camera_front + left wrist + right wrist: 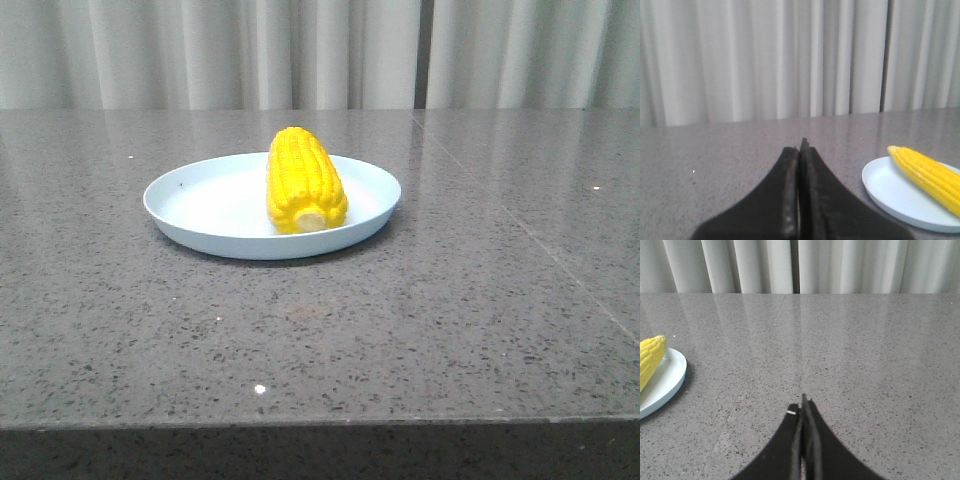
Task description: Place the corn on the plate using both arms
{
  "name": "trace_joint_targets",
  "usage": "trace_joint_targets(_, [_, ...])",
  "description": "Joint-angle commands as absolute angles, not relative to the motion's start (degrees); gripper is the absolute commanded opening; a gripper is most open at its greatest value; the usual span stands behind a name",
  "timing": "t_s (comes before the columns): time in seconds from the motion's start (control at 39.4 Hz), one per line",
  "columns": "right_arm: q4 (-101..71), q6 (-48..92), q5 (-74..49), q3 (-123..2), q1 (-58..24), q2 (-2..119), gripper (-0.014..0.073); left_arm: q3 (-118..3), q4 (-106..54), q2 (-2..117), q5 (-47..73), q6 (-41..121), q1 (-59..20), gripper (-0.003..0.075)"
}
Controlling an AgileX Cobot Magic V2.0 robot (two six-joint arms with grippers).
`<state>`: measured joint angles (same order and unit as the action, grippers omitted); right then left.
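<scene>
The yellow corn lies on the pale blue plate at the table's middle, its pale cut end towards the front. Neither arm shows in the front view. In the left wrist view my left gripper is shut with nothing in it, well clear of the plate and the corn. In the right wrist view my right gripper is shut and empty, and the plate with the corn's tip sits off to one side, apart from the fingers.
The grey speckled stone table runs to a front edge close to the camera. Pale curtains hang behind the table's far edge.
</scene>
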<state>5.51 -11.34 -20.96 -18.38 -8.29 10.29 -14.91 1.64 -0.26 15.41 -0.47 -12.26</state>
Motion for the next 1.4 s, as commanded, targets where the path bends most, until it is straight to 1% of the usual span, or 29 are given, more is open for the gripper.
trace_joint_targets(0.0, [6.6, -10.7, -16.3, -19.8, -8.0, 10.8, -0.0121, -13.6, -0.8, -1.6, 9.6, 0.0, -9.3, -0.002])
trace_joint_targets(0.15, [6.6, -10.7, -16.5, -19.8, -8.0, 10.8, -0.0121, -6.6, -1.3, -1.5, 6.5, 0.0, -3.6, -0.002])
trace_joint_targets(0.36, [6.6, -10.7, -16.5, -19.8, -8.0, 10.8, -0.0121, 0.5, -1.3, -1.5, 2.1, 0.0, -0.9, -0.002])
trace_joint_targets(0.48, [6.6, -10.7, -16.5, -19.8, -8.0, 10.8, -0.0121, 0.5, -1.3, -1.5, 4.1, 0.0, -0.9, -0.002])
trace_joint_targets(1.37, [6.6, -10.7, -16.5, -19.8, -8.0, 10.8, -0.0121, 0.5, -1.3, -1.5, 4.0, 0.0, -0.9, -0.002])
